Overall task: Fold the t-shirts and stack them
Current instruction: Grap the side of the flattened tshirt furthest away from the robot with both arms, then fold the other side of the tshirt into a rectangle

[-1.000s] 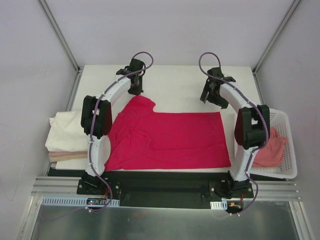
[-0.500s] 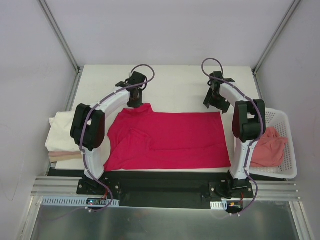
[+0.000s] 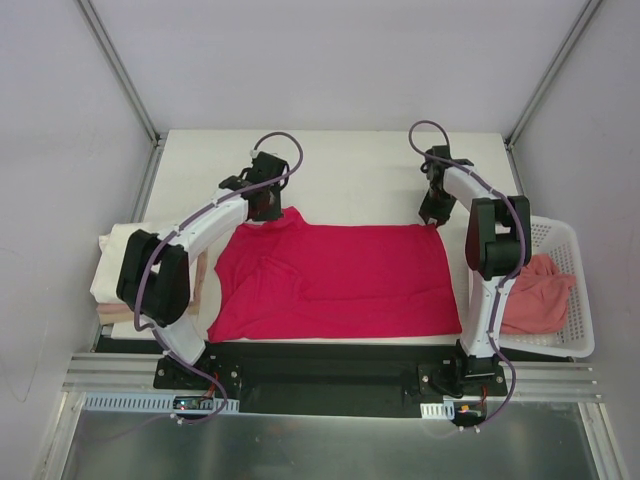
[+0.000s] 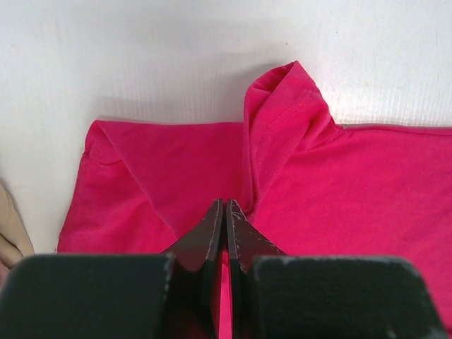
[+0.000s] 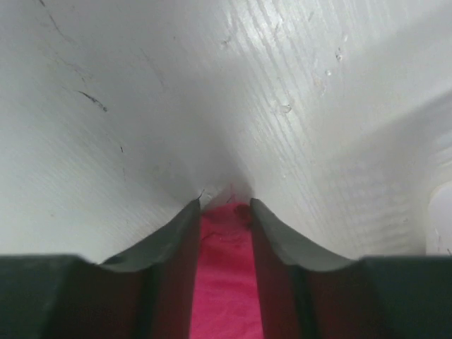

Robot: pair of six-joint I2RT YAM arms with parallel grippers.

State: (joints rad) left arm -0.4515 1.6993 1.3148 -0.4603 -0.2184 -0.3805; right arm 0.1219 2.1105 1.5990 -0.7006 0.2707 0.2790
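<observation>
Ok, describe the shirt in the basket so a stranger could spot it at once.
Start at the white table and go to the white mesh basket at its right edge. The salmon-pink t-shirt lies crumpled inside it, paler than the crimson t-shirt spread flat mid-table.
</observation>
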